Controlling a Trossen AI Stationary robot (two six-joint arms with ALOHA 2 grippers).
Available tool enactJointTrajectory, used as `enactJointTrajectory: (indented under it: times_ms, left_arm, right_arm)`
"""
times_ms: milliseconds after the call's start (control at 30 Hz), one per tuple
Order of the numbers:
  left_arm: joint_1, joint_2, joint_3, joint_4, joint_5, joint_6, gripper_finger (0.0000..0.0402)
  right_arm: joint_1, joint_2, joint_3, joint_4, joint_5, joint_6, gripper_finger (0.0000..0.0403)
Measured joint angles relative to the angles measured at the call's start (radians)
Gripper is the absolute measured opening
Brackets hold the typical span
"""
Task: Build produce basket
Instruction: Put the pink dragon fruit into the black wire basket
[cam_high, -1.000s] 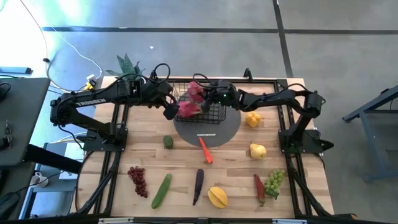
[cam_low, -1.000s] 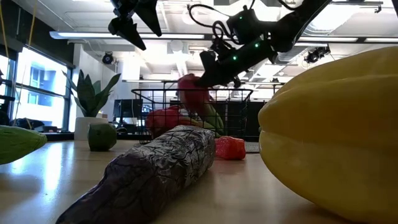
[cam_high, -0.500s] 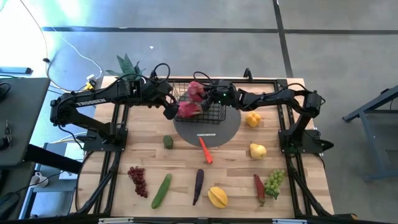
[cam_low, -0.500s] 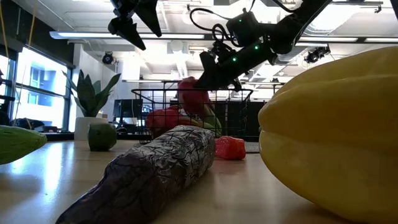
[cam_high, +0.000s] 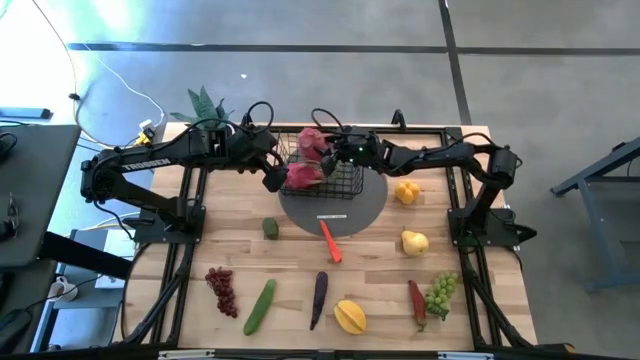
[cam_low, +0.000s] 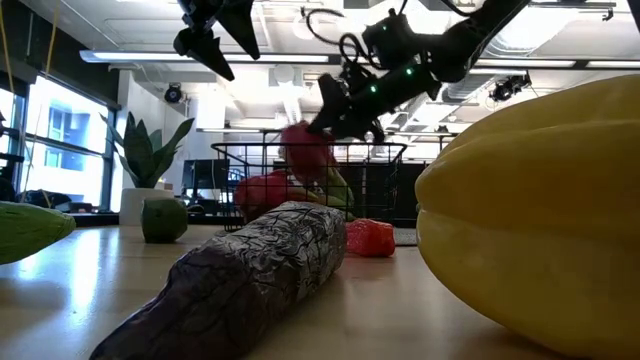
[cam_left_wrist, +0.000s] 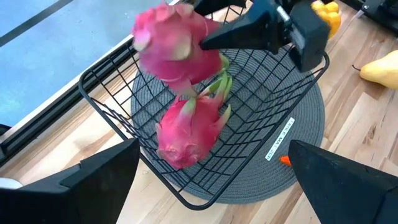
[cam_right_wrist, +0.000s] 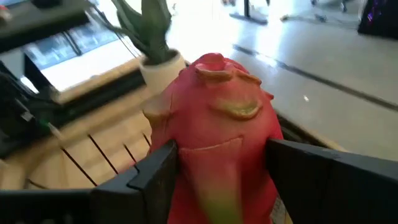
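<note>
The basket (cam_high: 322, 170) sat on the grey mat (cam_high: 332, 208) under the right gripper (cam_high: 332, 148), which was letting go of a pink dragon fruit (cam_high: 312, 143) above it. Another dragon fruit (cam_left_wrist: 189, 129) lay inside, below the left gripper (cam_high: 273, 176), whose fingers were spread.

A round grey woven mat (cam_high: 352, 210) carrying a small white label strip (cam_high: 332, 216) lies on the pale wooden slatted table (cam_high: 380, 275). A spiky green plant in a white pot (cam_low: 146, 160) stands at the table's far left corner.
</note>
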Motion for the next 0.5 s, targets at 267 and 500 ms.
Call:
enactJointTrajectory:
  times_ms: [267,500]
  left_arm:
    - [0.000,0.000,0.000,0.000,0.000,0.000,0.0400]
    - [0.000,0.000,0.000,0.000,0.000,0.000,0.0400]
  right_arm:
    - [0.003,0.000,0.074,-0.096,-0.003,-0.045,0.0216]
    - [0.005,0.000,0.085,-0.109,0.004,-0.041,0.0216]
